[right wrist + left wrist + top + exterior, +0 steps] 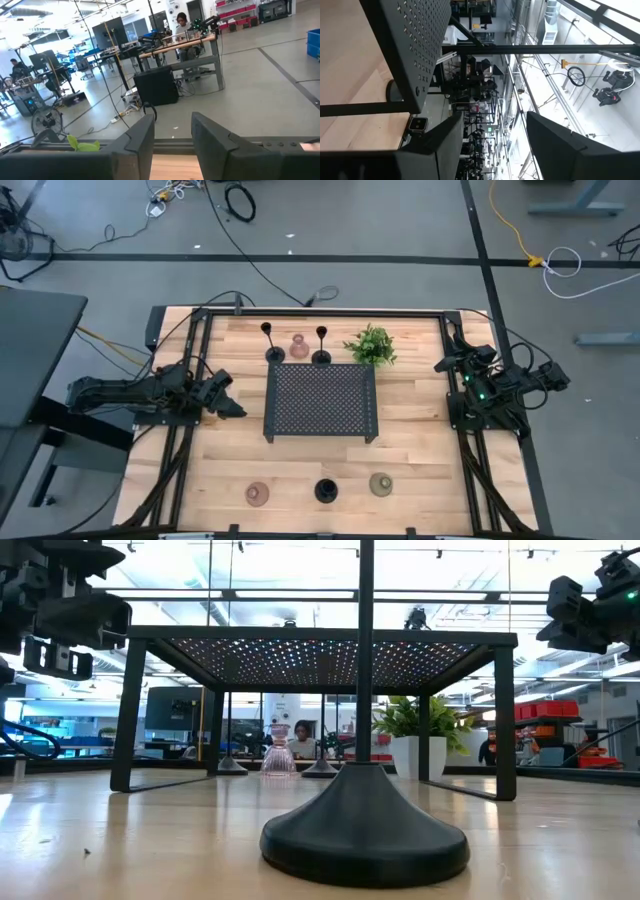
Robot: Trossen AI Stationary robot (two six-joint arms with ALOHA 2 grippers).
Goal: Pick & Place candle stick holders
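Observation:
Six candle stick holders stand on the wooden table by their bases. At the far side, two slim black stemmed ones (272, 345) (321, 348) flank a pinkish one (298, 346). Near the front edge stand a pinkish one (258, 494), a black one (326, 490) (365, 830) and an olive-green one (381, 484). My left gripper (232, 394) (495, 150) is open and empty, level, just left of the black perforated tray (320, 402). My right gripper (450, 363) (172, 135) is open and empty at the table's right side, pointing toward the far edge.
The black perforated tray (320, 640) stands on four legs in the table's middle. A small leafy plant (370, 345) in a white pot (410, 755) stands behind the tray's far right corner. Bare wood lies between the tray and the front row of holders. People sit in the room beyond.

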